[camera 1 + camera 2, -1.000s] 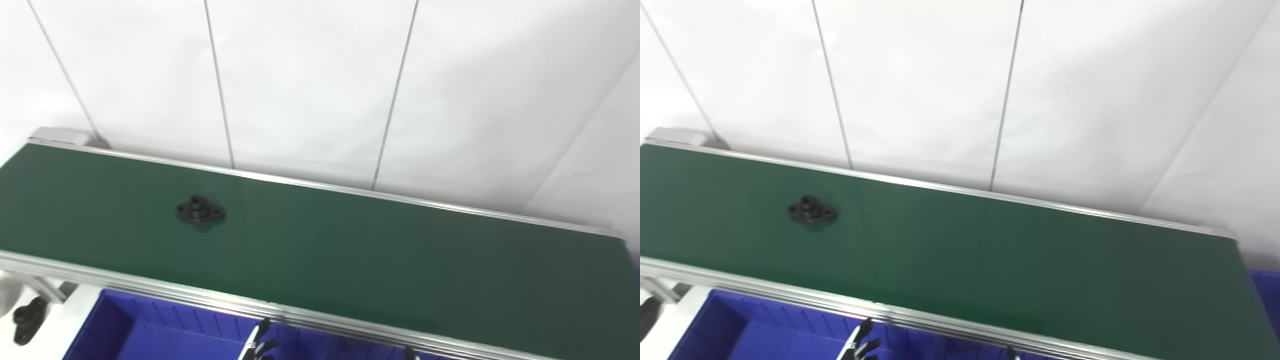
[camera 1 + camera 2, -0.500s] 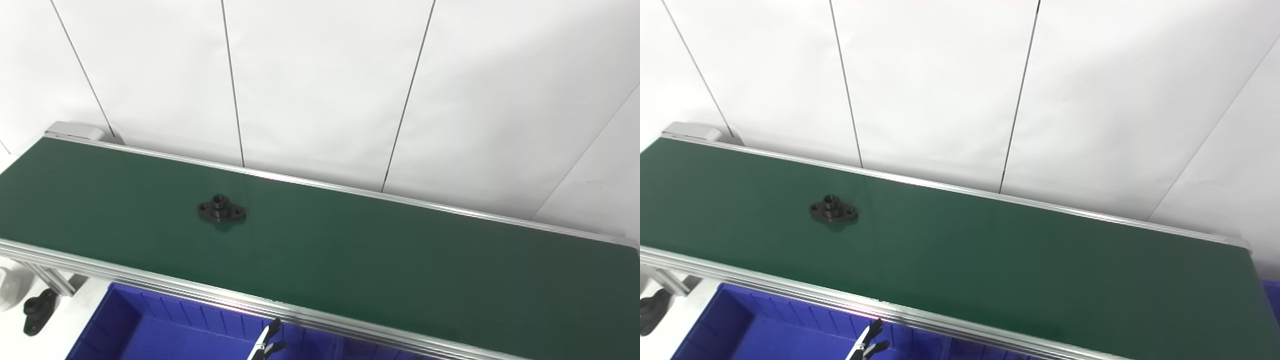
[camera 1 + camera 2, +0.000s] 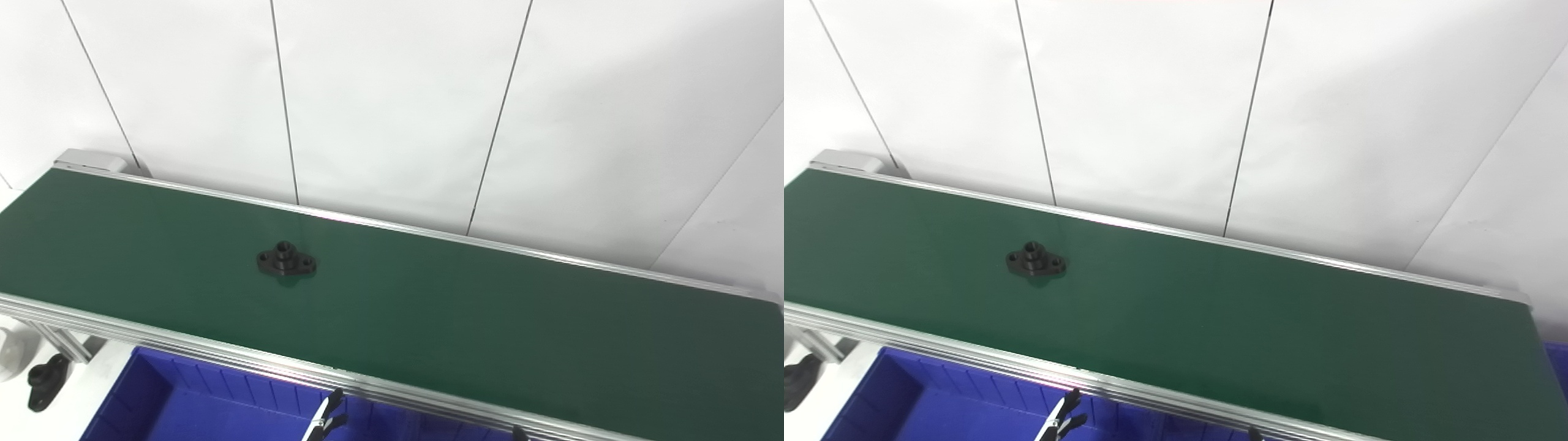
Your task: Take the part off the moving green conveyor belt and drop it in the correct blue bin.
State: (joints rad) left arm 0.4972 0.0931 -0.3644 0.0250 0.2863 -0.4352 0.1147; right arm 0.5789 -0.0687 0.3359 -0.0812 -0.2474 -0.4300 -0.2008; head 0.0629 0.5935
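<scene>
A black flange part (image 3: 286, 263) with a raised hub and two bolt holes lies flat on the green conveyor belt (image 3: 459, 318), left of the middle; it also shows in the right eye view (image 3: 1036, 264). A blue bin (image 3: 184, 407) sits below the belt's near rail. Only the fingertips of my left hand (image 3: 327, 419) rise over the bottom edge in front of the bin, spread and holding nothing, well short of the part. One dark tip of my right hand (image 3: 519, 433) shows at the bottom edge.
The belt's aluminium rail (image 3: 184, 346) runs between my hands and the part. A second black part (image 3: 43, 383) and a white object (image 3: 9, 361) lie on the white surface at lower left. Another blue bin's edge (image 3: 1557, 361) shows at far right. A white panel wall stands behind.
The camera shifted a second ago, then held still. The black part has ridden the belt to the right. A tip of my right hand still shows at the bottom edge.
</scene>
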